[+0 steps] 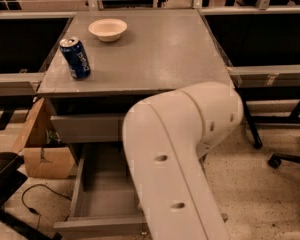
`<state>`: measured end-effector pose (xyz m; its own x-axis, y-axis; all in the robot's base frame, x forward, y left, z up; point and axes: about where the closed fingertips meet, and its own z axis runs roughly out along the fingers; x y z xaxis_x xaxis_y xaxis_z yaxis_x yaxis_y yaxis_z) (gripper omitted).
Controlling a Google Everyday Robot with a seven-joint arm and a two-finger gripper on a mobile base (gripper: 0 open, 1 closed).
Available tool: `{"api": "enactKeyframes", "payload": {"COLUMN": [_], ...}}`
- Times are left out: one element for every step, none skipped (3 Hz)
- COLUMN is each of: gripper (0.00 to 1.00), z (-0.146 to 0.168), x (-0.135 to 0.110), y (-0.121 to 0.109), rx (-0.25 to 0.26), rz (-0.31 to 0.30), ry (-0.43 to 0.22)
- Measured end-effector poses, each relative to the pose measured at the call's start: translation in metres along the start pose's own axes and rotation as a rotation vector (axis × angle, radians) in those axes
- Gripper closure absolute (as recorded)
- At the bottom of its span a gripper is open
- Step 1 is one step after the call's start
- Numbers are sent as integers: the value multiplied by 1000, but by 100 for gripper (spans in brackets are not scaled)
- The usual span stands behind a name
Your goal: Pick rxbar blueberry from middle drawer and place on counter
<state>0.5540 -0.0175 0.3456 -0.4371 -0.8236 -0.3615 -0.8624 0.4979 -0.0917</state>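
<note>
Arm casing (pixel 180 154), broad and white, fills the middle of our view and covers most of the open middle drawer (pixel 102 206); we see only the left part of its grey floor and its front edge. Our claw is out of sight behind that casing, so we cannot tell its state, and the rxbar blueberry is hidden from us too. On the counter (pixel 160 49) a blue Pepsi can (pixel 75 58) stands upright near the left edge, a white bowl (pixel 107 29) behind it, not touching
</note>
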Motion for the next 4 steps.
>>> {"api": "enactKeyframes", "payload": {"gripper": [19,42,66,89], "z": [15,11,10,10], "x": [-2,-4,-4,-4], "y": [16,16,16,16], "rx": [8,8,8,8], "rz": [-24,-24,-24,-24], "ry": [31,31,30,30]}}
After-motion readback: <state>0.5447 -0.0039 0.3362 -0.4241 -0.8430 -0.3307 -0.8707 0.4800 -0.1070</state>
